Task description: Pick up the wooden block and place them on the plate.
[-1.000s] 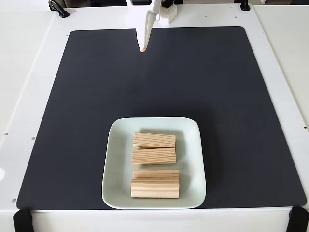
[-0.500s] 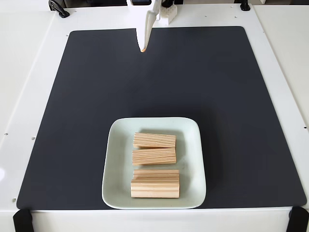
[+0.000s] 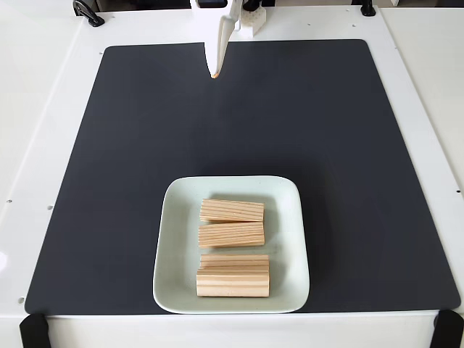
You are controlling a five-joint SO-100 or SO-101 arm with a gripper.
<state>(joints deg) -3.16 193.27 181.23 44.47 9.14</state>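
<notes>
The pale mint square plate (image 3: 174,239) sits on the dark mat near the front edge in the fixed view. Several light pine wooden blocks lie on it, all lengthwise left to right. One block (image 3: 232,210) is at the back, another (image 3: 232,234) just in front of it. Two more sit together at the plate's front, one (image 3: 234,259) pressed against the other (image 3: 233,283). My white gripper (image 3: 214,73) hangs at the mat's far edge, well away from the plate. Its fingers come together in one narrow tip with nothing between them.
A black mat (image 3: 109,181) covers most of the white table (image 3: 36,109). Black clamps sit at the front corners (image 3: 34,330) and at the far left (image 3: 87,12). The arm's white base parts (image 3: 250,18) stand at the far edge.
</notes>
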